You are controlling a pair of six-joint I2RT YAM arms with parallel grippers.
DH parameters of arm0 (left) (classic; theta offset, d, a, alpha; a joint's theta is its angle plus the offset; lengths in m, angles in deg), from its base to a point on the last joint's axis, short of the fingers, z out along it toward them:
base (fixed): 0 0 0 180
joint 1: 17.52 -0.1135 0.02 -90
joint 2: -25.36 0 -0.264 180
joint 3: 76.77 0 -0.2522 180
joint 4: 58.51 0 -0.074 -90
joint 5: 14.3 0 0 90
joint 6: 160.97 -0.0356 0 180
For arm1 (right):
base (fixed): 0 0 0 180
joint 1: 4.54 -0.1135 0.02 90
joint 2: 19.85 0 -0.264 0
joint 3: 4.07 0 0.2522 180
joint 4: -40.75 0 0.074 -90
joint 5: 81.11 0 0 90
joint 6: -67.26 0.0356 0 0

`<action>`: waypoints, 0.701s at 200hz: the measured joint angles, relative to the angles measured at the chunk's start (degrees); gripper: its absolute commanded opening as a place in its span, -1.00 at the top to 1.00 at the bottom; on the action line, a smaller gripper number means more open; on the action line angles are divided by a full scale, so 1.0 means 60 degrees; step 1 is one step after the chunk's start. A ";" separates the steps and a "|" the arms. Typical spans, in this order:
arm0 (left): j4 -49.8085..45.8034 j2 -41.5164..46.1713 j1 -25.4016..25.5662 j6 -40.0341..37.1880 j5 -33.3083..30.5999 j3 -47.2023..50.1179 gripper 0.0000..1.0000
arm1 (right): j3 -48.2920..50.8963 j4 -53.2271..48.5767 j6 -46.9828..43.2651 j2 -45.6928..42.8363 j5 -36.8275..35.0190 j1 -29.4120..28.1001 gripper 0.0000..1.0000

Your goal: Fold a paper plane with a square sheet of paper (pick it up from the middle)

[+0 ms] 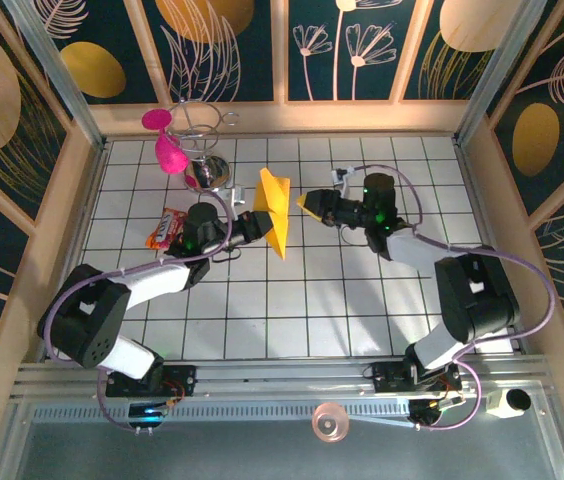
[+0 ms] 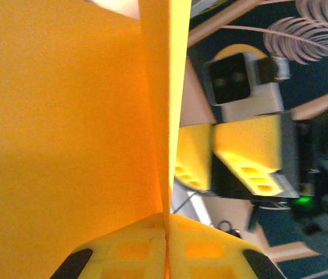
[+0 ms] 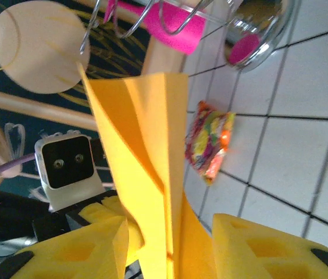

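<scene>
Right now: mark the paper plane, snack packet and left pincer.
paper plane [image 1: 276, 213], top view, middle of its folded body.
snack packet [image 3: 210, 139], right wrist view, centre of the wrapper.
left pincer [image 2: 167, 235], left wrist view, seam between its closed fingertips.

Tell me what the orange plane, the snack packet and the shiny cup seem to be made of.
The paper plane looks like thin matte paper: sharp creases, flat colour. The snack packet is likely glossy plastic film: crinkled, printed, glinting. The shiny cup is probably polished metal, given its mirror-like reflections.
</scene>
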 measured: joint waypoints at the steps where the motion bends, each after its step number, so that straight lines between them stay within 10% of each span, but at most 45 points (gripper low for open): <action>1: -0.0062 0.0007 0.0000 -0.0036 -0.0018 -0.0015 0.82 | 0.0000 -0.0036 -0.0033 -0.0025 -0.0018 0.0007 0.07; 140: -1.0251 -0.2357 0.1840 -0.4557 -0.9799 -0.5672 0.86 | 0.0419 -0.4222 -0.2361 -0.2586 -0.4601 0.1260 0.00</action>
